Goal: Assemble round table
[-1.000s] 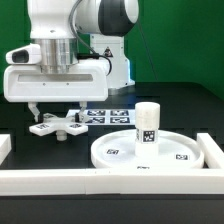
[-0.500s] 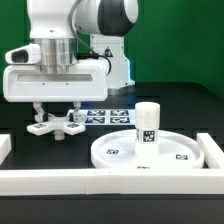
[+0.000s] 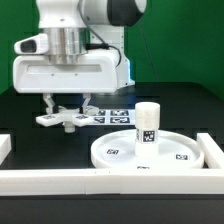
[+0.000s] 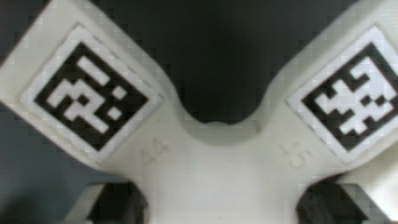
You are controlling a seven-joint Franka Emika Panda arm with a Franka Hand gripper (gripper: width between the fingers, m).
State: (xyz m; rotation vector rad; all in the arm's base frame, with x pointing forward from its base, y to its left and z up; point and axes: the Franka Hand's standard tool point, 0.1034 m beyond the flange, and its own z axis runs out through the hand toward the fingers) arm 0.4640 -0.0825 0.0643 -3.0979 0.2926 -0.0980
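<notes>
The white cross-shaped foot piece [image 3: 64,119] hangs just above the black table, left of centre in the exterior view. My gripper [image 3: 66,108] is shut on it from above. In the wrist view the foot piece [image 4: 214,150] fills the frame with two tagged arms spreading out. My dark fingers [image 4: 103,200] press its hub from both sides, with the gripper [image 4: 222,205] centred on it. The large rimmed round disc [image 3: 175,155] lies at the exterior view's right front. The short cylindrical leg [image 3: 148,124] stands upright on the disc, apart from the gripper.
The marker board [image 3: 112,116] lies flat behind the foot piece. A long white border bar [image 3: 100,181] runs along the front, another [image 3: 213,150] stands at the exterior view's right, and a short end [image 3: 4,147] shows at its left. The robot base is behind.
The gripper closed on the foot piece, then rose and shifted toward the exterior view's right, lifting the foot piece off the table. The disc and leg have not moved.
</notes>
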